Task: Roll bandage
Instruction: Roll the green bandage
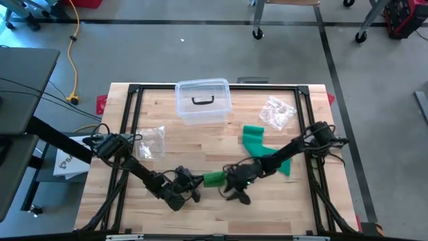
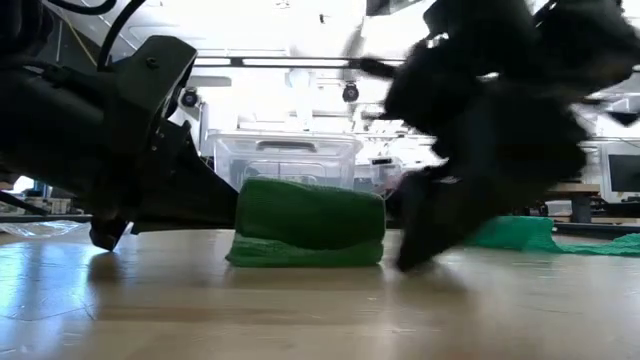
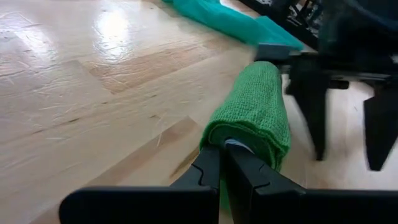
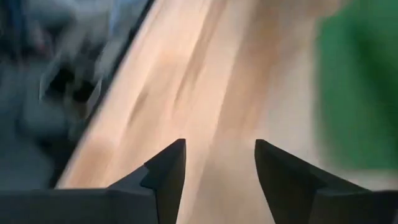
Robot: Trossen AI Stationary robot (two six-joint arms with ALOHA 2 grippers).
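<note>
A green bandage is partly wound into a roll (image 1: 214,178) (image 2: 310,212) that lies on its side near the table's front middle. The roll rests on a flat layer of the same bandage (image 2: 305,252). A separate teal strip (image 1: 264,148) lies toward the far right. My left gripper (image 1: 192,189) (image 3: 224,167) is shut at the roll's left end. My right gripper (image 1: 237,192) (image 4: 217,167) stands open just past the roll's right end, fingers pointing down at the table (image 2: 415,255). Whether it touches the roll does not show. My left gripper's shut fingers (image 3: 208,171) go into the roll's left end (image 3: 231,142), nearly level, from the table's left and along the roll's axis. The bandage is wound around their tips, which the roll hides. The roll lies level on the table.
A clear plastic box with a dark handle (image 1: 202,100) stands at the far middle. Crumpled clear wrappers lie at the far right (image 1: 277,112) and at the left (image 1: 152,142). A black frame (image 1: 134,90) rims the wooden table. Bare wood lies in front of the roll.
</note>
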